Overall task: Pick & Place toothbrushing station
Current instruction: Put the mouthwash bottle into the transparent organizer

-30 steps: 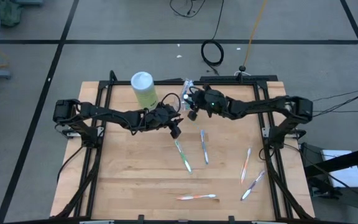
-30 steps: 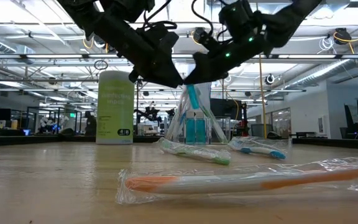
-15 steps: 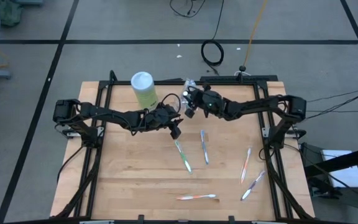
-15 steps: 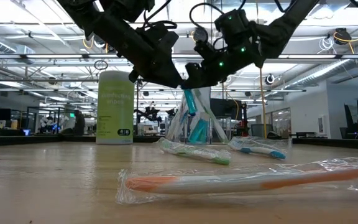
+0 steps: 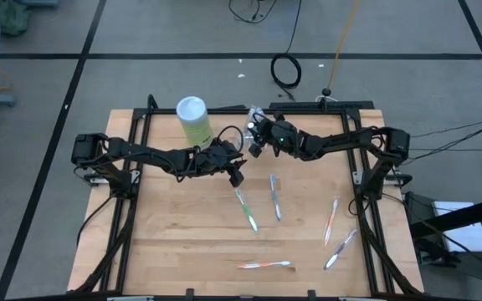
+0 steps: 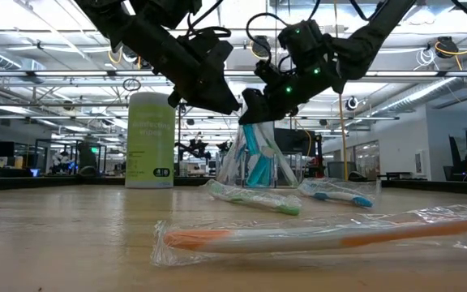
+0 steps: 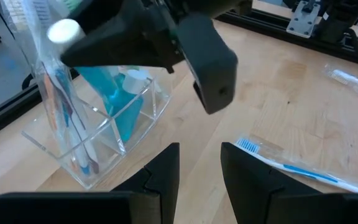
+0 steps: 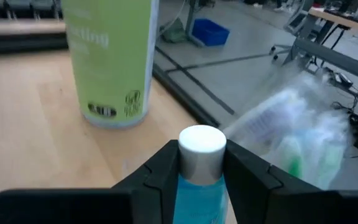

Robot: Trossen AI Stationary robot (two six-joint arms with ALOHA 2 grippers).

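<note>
Toothbrushes lie across the lower half of the high view: an orange one (image 5: pixel 264 265) nearest the front edge, two (image 5: pixel 335 234) by the right rail, a green one (image 5: pixel 246 209) and a blue one (image 5: pixel 274 197) mid-table. Bare wood fills the lower left. Further back, left gripper (image 5: pixel 236 177) hangs with fingers slightly apart, holding nothing. Beyond, right gripper (image 5: pixel 256 149) pinches a blue tube (image 8: pixel 199 171) over the clear holder (image 7: pixel 98 130), beside the green canister (image 5: pixel 193 119) at the top edge.

Overhead, table-level and two close wrist cameras share the clear organizer (image 6: pixel 254 162).
</note>
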